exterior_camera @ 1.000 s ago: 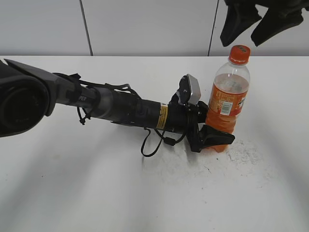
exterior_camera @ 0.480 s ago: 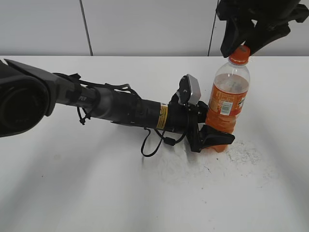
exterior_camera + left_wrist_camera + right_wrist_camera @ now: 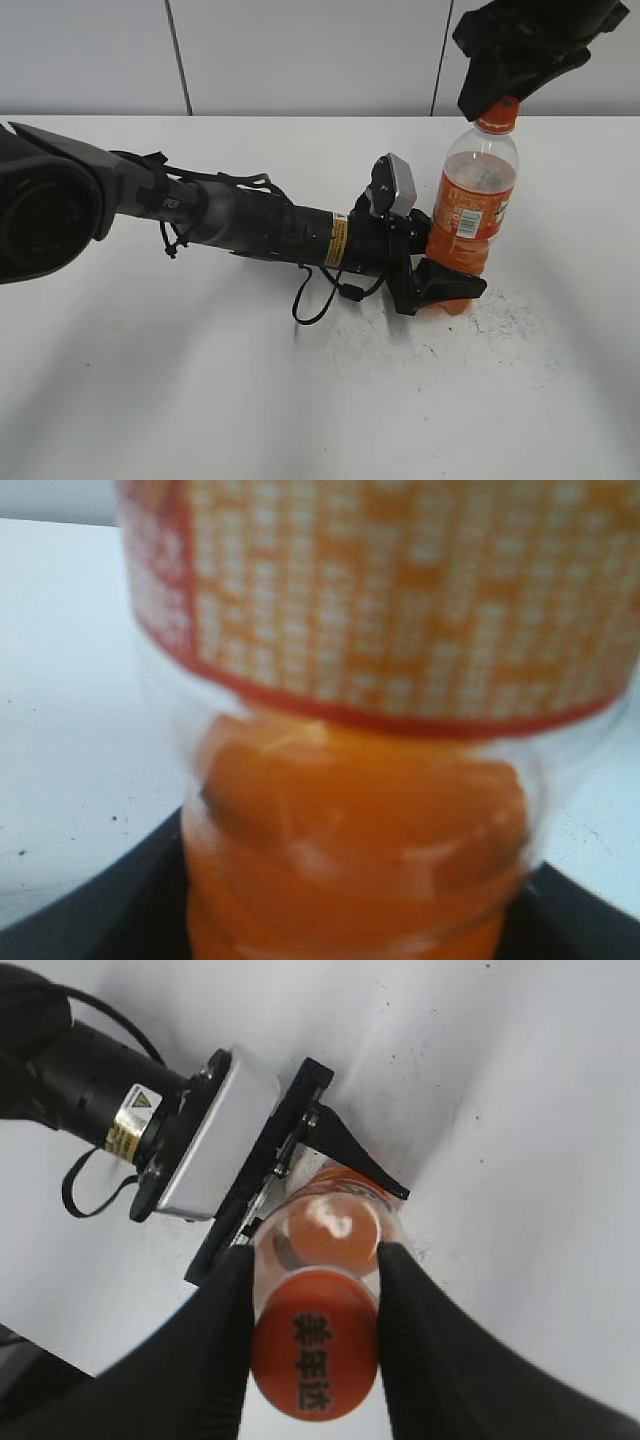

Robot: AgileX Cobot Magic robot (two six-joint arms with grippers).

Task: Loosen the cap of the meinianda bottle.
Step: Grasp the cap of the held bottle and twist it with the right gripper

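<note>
The meinianda bottle (image 3: 470, 215) stands upright on the white table, with orange drink and an orange label with a white barcode patch. My left gripper (image 3: 440, 285) is shut on its lower body, below the label (image 3: 400, 590). The bottle (image 3: 370, 810) fills the left wrist view, with the dark fingers (image 3: 350, 945) at both bottom corners. The orange cap (image 3: 497, 120) sits on the neck. My right gripper (image 3: 497, 105) comes down from above, one finger on each side of the cap. In the right wrist view the fingers (image 3: 312, 1295) touch both sides of the printed cap (image 3: 315, 1355).
The left arm (image 3: 250, 225) lies low across the white table (image 3: 200, 390) from the left, with a loose black cable loop (image 3: 315, 300) under it. The table top near the bottle's base is scuffed (image 3: 500, 320). A grey wall (image 3: 300, 50) runs behind.
My right gripper has come down from above the bottle onto the cap, and its fingers have closed in on both sides of the cap. The left gripper and bottle have not moved.
</note>
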